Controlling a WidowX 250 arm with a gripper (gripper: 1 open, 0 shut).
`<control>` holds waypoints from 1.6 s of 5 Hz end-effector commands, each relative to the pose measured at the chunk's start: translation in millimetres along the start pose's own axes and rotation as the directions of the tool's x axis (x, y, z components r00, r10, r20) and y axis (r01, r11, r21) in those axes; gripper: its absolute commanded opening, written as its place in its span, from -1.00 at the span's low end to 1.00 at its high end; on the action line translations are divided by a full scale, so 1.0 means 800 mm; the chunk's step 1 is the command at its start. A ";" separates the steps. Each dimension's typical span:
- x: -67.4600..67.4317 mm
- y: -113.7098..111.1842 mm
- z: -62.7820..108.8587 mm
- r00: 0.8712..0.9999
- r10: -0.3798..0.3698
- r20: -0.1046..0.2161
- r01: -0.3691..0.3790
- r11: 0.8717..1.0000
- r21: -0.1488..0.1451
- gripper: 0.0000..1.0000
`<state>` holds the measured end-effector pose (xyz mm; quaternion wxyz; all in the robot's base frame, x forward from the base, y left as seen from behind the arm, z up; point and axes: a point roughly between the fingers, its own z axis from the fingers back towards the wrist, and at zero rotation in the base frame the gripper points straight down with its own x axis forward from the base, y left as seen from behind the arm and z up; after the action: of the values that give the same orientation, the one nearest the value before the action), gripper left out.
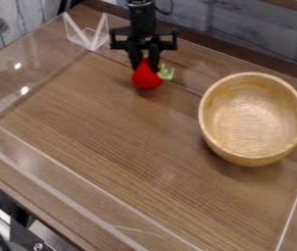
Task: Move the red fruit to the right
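The red fruit [145, 76] is a small bright red strawberry-like toy with a green leafy bit showing at its right side. My black gripper [144, 65] points straight down over it and is shut on its upper part, holding it just above the wooden tabletop [124, 147]. This is at the back of the table, left of centre. The fingertips are partly hidden against the fruit.
A large wooden bowl [253, 118] sits at the right, well apart from the fruit. Low clear plastic walls [20, 69] ring the tabletop, with a folded clear piece [85, 31] at the back left corner, just left of the gripper.
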<state>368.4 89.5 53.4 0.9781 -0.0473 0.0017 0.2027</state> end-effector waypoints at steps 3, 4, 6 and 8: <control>0.001 -0.028 0.034 0.978 -0.181 0.108 0.185 0.982 -0.031 -1.00; 0.002 -0.030 0.023 0.974 -0.203 0.103 0.207 0.978 -0.028 -1.00; 0.000 -0.022 0.014 0.980 -0.171 0.098 0.174 0.985 -0.022 -1.00; -0.019 -0.030 0.036 0.980 -0.149 0.132 0.157 0.986 -0.051 -1.00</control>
<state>356.2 62.8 58.6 0.9877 -0.0677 -0.0317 0.1377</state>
